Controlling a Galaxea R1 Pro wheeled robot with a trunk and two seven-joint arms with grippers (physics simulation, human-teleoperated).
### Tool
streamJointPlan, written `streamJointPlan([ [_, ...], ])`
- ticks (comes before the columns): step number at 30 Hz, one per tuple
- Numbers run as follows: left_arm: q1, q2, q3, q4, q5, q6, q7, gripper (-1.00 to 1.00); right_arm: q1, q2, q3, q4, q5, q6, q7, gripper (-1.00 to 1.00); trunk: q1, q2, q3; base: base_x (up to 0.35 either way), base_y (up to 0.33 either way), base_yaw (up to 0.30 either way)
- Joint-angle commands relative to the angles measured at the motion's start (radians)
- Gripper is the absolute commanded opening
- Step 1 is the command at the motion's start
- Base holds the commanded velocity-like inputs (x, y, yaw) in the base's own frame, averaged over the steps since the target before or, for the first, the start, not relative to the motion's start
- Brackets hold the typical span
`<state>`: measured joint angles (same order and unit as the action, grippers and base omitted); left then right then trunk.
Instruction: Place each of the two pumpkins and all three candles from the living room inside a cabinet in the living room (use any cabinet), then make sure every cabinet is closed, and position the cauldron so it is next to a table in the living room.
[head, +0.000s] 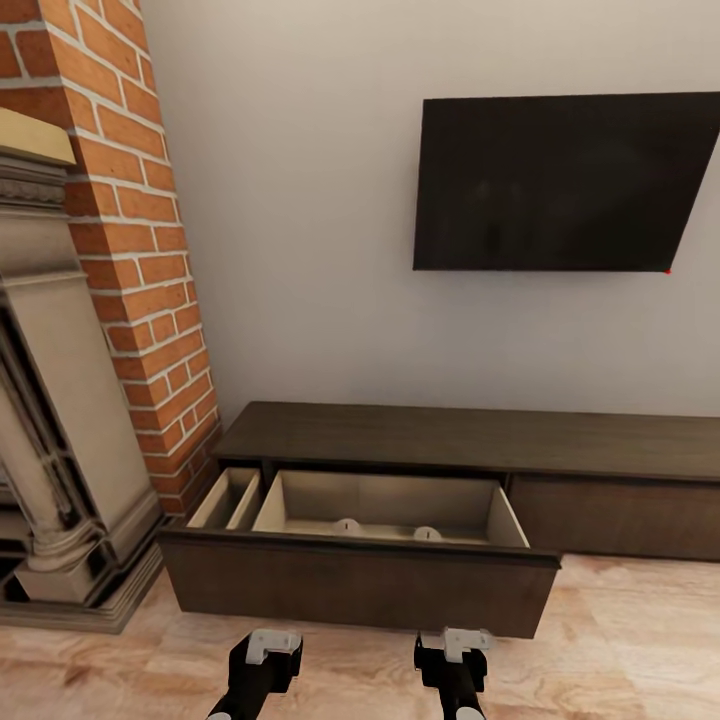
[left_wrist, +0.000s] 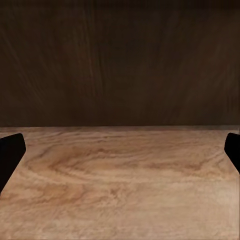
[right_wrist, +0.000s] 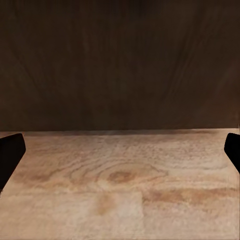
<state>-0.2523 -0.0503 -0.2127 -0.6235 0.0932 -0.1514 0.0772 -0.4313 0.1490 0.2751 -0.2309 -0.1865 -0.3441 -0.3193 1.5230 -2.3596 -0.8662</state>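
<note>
The low dark brown cabinet (head: 470, 440) stands against the wall with one wide drawer (head: 360, 585) pulled out towards me. Two beige candles (head: 347, 524) (head: 427, 533) sit on the drawer's pale floor near its front wall. My left gripper (head: 262, 650) and right gripper (head: 455, 648) hang just in front of the drawer, low over the floor. In the left wrist view the left gripper (left_wrist: 120, 155) is open and faces the dark drawer front (left_wrist: 120, 65). The right gripper (right_wrist: 120, 155) is open too, nothing between its fingers. The pumpkins, cauldron and table are out of view.
A narrow side compartment (head: 228, 498) lies open left of the drawer. The stone fireplace (head: 60, 440) and brick chimney (head: 140, 230) stand close at the left. A black TV (head: 560, 180) hangs on the wall. Light wood floor (head: 620, 640) spreads to the right.
</note>
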Motion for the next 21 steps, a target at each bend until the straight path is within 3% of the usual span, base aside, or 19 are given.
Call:
streamJointPlan([
  [1,-0.001,0.001,-0.007,0.001,0.010,-0.004,0.008,1.00,-0.001,0.000,0.009,0.001,-0.010,-0.004,-0.004,1.00,0.000,0.000,-0.001,0.280,-0.006,0.000],
  [21,-0.001,0.001,-0.008,0.001,0.010,-0.006,0.008,1.00,-0.001,0.000,0.010,0.001,-0.010,-0.004,-0.005,1.00,0.000,0.000,-0.001,0.183,-0.001,0.000],
])
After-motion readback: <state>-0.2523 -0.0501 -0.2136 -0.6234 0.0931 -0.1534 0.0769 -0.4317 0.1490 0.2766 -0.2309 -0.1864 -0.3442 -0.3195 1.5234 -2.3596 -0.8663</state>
